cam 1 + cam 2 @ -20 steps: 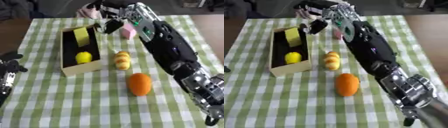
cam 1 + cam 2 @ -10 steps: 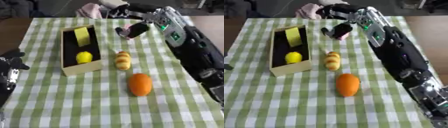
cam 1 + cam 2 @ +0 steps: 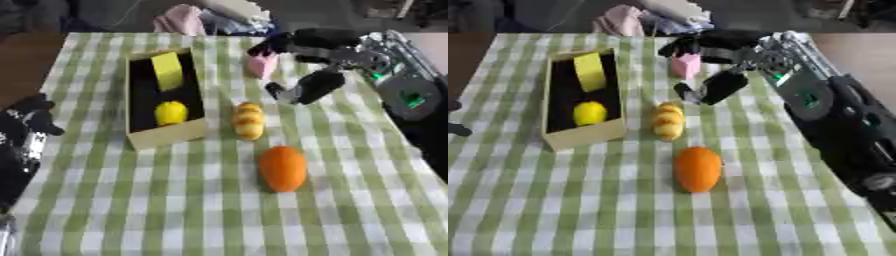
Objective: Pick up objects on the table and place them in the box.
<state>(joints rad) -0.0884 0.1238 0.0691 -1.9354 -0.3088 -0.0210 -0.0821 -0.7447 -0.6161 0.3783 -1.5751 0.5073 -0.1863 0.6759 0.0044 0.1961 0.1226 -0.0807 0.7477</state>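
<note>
A green-and-white checked cloth (image 3: 175, 210) covers the surface, and on its left half lies a long, open box (image 3: 166, 139) with pale walls and a dark inside. Two things are in the box: a yellow block (image 3: 167, 71) leaning at the far end and a round yellow fruit (image 3: 171, 112) nearer the front wall. Just to the right of the box, on the cloth, lies a small yellow and orange lumpy thing (image 3: 249, 120), and nearer the camera, a little further right, lies a larger orange fruit (image 3: 283, 168); the two are apart from each other. At the far side of the cloth stands a small pink object (image 3: 685, 65). The right hand (image 3: 308, 64) reaches in from the right and hangs over the far middle of the surface, its fingers (image 3: 284, 42) spread and released, the upper ones stretched just beside the pink object and a lower one pointing down toward the cloth; whether any of them touches the pink object cannot be told. The left hand (image 3: 26, 125) shows at the left edge, dark, its fingers relaxed and holding nothing.
</note>
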